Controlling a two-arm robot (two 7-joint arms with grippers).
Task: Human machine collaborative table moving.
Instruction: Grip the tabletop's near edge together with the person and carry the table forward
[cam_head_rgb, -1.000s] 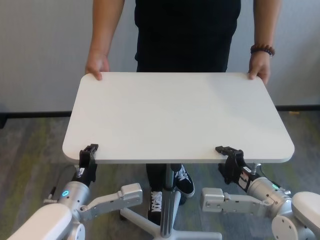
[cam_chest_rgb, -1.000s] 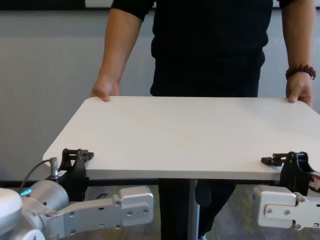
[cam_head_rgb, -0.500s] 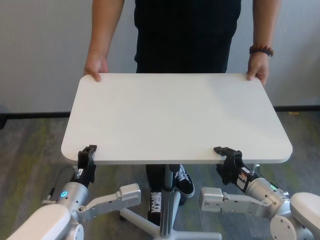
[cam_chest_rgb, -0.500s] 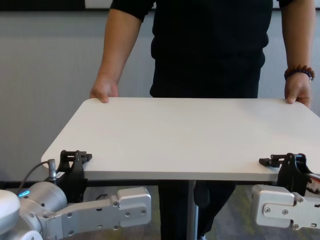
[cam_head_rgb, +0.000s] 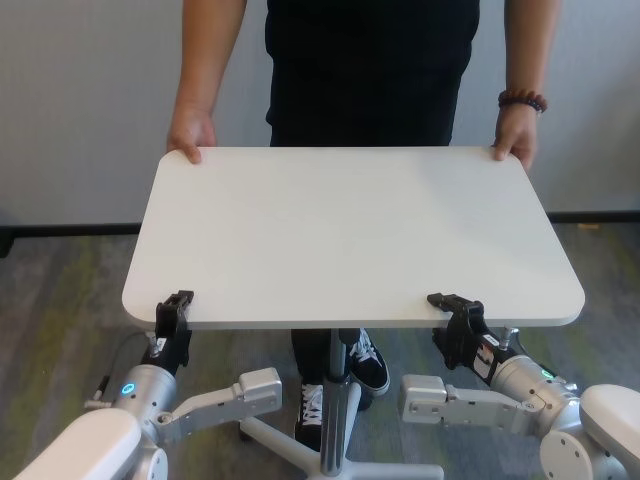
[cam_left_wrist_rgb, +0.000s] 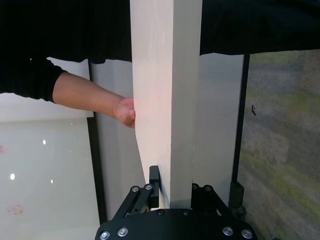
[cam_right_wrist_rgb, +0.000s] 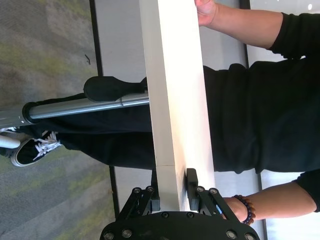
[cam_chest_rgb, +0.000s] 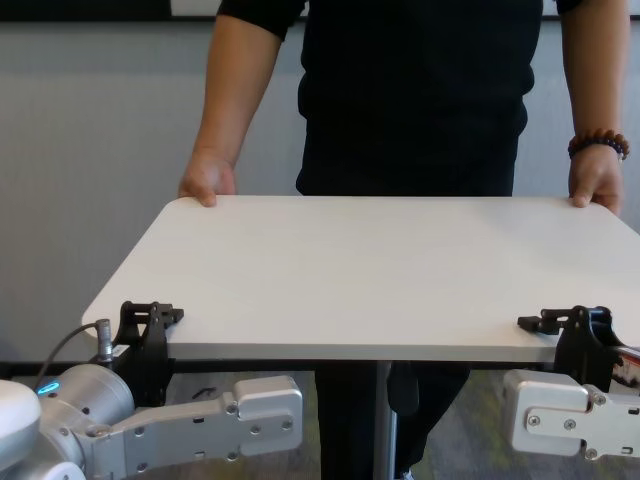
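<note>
The white table (cam_head_rgb: 350, 230) stands between me and the human (cam_head_rgb: 370, 70), on a metal post (cam_head_rgb: 333, 400). The human holds the two far corners, one hand (cam_head_rgb: 190, 135) on the left and one hand with a beaded bracelet (cam_head_rgb: 524, 99) on the right. My left gripper (cam_head_rgb: 175, 315) is shut on the near edge close to the left corner; the left wrist view shows the edge clamped between its fingers (cam_left_wrist_rgb: 154, 180). My right gripper (cam_head_rgb: 455, 310) is starting to open on the near edge toward the right corner, also shown in the right wrist view (cam_right_wrist_rgb: 172, 187).
The table's white star base (cam_head_rgb: 290, 448) sits on grey-green carpet (cam_head_rgb: 60, 300) under the top. The human's sneakers (cam_head_rgb: 368, 360) stand beside the post. A grey wall (cam_head_rgb: 80, 100) with a dark skirting runs behind the human.
The tabletop, both grippers and the human's hands have stayed in nearly the same place over the last second. The left grip stays the same; the right gripper is starting to open.
</note>
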